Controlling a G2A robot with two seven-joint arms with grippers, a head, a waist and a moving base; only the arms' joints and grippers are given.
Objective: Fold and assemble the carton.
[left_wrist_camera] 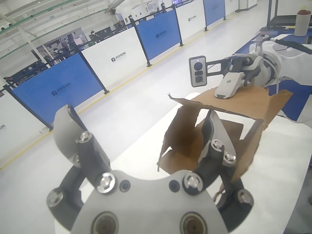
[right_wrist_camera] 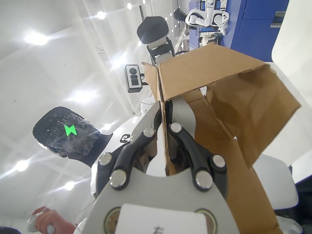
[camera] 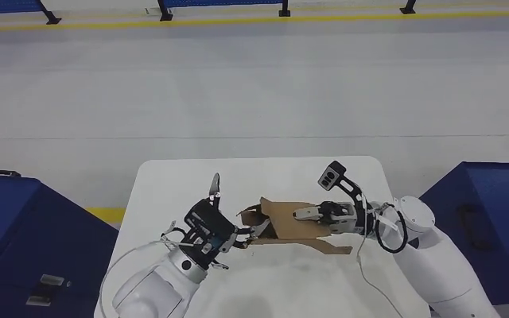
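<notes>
A brown cardboard carton [camera: 296,225] lies partly opened near the middle of the white table [camera: 238,175]. My right gripper [camera: 306,215] comes in from the right and is shut on the edge of the carton's top panel [right_wrist_camera: 207,74], one finger on each side of the cardboard [right_wrist_camera: 162,115]. My left gripper [left_wrist_camera: 139,122] is at the carton's left open end and stands wide open. One of its fingers [left_wrist_camera: 214,127] is inside the carton [left_wrist_camera: 219,103], under the top panel; the other finger [left_wrist_camera: 68,120] is outside, over bare table. In the top view the left gripper [camera: 241,235] touches the torn end flaps.
Blue cabinets stand beside the table on the left [camera: 32,230] and right [camera: 477,191]. Bare tabletop lies behind the carton and along the front edge [camera: 278,286]. Blue and white partition panels [left_wrist_camera: 151,37] line the floor beyond.
</notes>
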